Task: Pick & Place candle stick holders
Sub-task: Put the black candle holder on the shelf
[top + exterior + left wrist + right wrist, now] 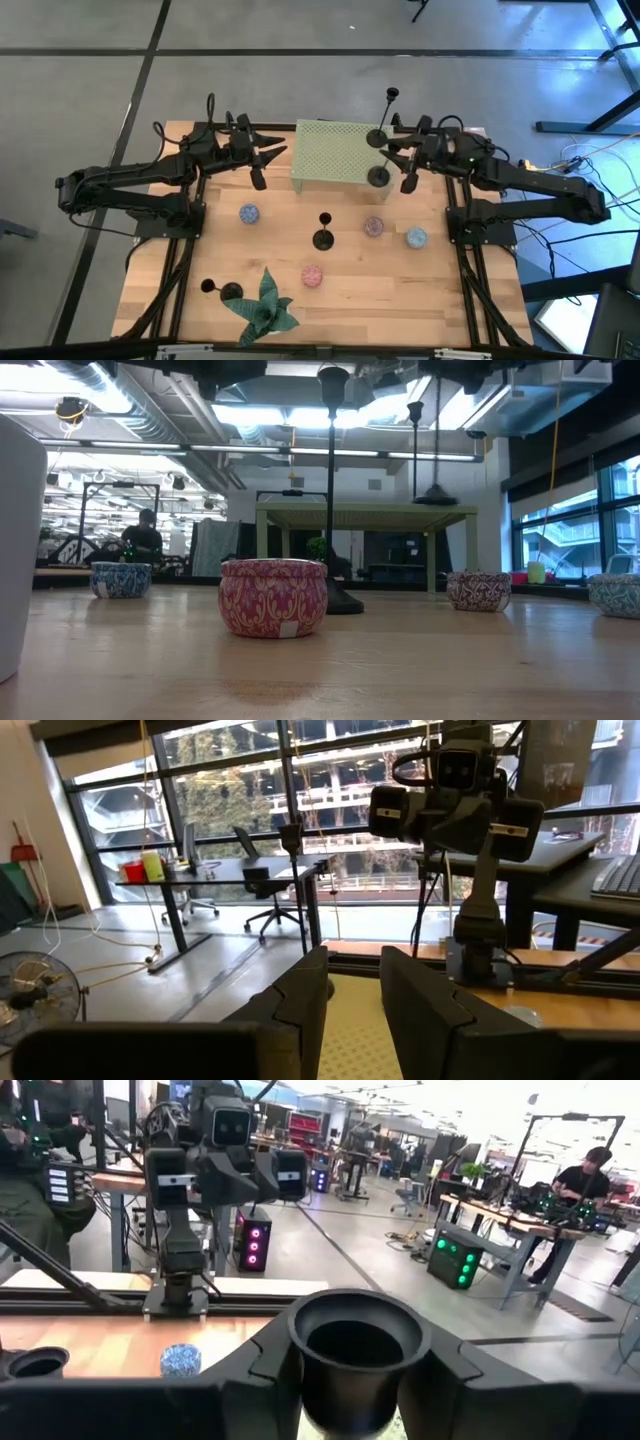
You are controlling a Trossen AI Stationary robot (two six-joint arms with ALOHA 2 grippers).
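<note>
My right gripper (392, 163) is shut on a black candle stick holder (355, 1345) at the near right corner of the green perforated stand (330, 150). Its disc base (379, 177) shows below the fingers. A second holder (377, 137) stands by its base on the stand's far right corner. A third (323, 238) stands at the table's middle, and its stem shows in the low view (330, 490). A fourth (230, 292) stands near the front left. My left gripper (268, 160) is open and empty over the stand's left edge, and also shows in its own wrist view (350, 1005). My right gripper pinches the holder's top cup (352, 1380) between its two fingers, one on either side of the cup. The fingers come level from the table's right. The holder hangs upright with its base (437, 492) at the stand's top. I cannot tell whether the base touches it.
Four small patterned tins stand on the table: blue (248, 213), mauve (374, 227), light blue (416, 238) and pink (313, 275). A green star-shaped leafy plant (265, 310) stands at the front left. People sit at benches in the room behind.
</note>
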